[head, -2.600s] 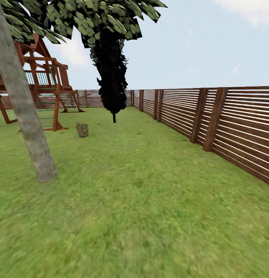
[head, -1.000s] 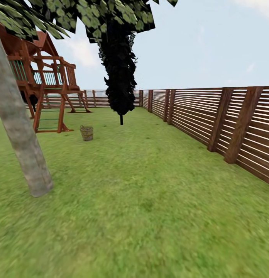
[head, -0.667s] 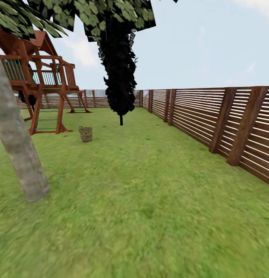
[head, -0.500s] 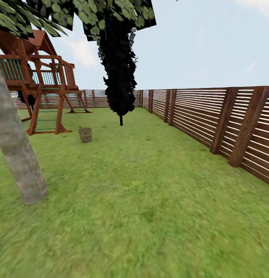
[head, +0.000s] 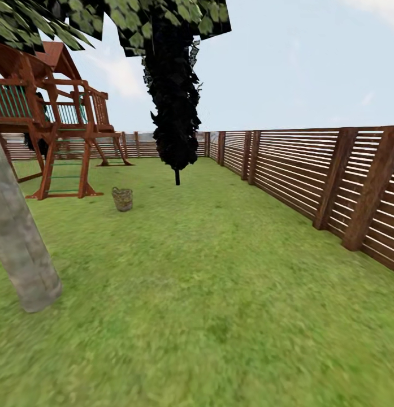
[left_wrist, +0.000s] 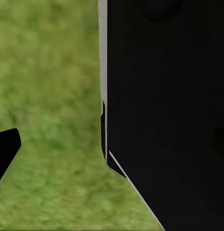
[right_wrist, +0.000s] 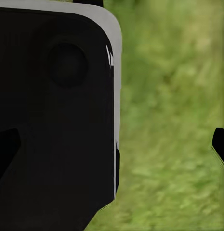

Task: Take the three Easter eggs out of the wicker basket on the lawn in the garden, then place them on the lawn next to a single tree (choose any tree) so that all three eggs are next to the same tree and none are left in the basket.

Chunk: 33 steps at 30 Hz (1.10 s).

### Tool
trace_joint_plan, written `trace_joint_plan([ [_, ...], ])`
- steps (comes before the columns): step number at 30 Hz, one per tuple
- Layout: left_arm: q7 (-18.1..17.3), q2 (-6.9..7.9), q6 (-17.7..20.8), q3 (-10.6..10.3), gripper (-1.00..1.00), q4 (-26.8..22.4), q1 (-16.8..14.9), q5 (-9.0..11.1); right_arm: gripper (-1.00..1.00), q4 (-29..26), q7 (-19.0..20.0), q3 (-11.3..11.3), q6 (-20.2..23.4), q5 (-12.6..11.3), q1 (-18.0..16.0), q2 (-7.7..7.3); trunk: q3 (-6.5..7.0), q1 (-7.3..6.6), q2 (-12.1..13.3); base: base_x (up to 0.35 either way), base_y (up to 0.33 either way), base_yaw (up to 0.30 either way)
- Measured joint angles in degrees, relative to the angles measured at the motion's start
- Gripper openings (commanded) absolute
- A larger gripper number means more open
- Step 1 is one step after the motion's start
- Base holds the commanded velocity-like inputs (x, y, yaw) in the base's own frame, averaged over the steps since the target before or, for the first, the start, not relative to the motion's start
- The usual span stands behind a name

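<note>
The left wrist view shows blurred lawn (left_wrist: pixel 49 72) beside a broad black body panel (left_wrist: pixel 164 115), with one dark fingertip (left_wrist: pixel 6 151) of the left tool at the edge; how far that tool is open I cannot tell. The right wrist view likewise shows grass, a black panel (right_wrist: pixel 54 120) and dark fingertips (right_wrist: pixel 220 144); its opening cannot be told either. The head view gives the garden: nearest, the grey-brown tree (head: pixel 18 249) trunk. Beyond the trunk stands the wicker basket (head: pixel 122 199), contents too small to tell, with the wooden play tower (head: pixel 55 130) just behind it. Farther off rises a black-leaved tree (head: pixel 174 96), and the slatted fence (head: pixel 310 169) runs along the far side.
</note>
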Motion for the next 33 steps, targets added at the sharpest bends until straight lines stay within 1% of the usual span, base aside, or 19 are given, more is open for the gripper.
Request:
trace_joint_plan([
  [12,0.00,-0.02,0.00,-0.01,1.00,0.00,0.00,-0.02,1.00,0.00,-0.02,-0.03,0.00,-0.07,0.00,-0.01,0.00,0.00,0.00,0.337,0.000,0.217],
  [33,0.00,-0.02,0.00,0.03,1.00,0.00,0.00,-0.03,1.00,0.00,0.00,0.00,0.00,0.06,0.00,-0.01,0.00,0.00,0.00,0.337,0.000,0.009],
])
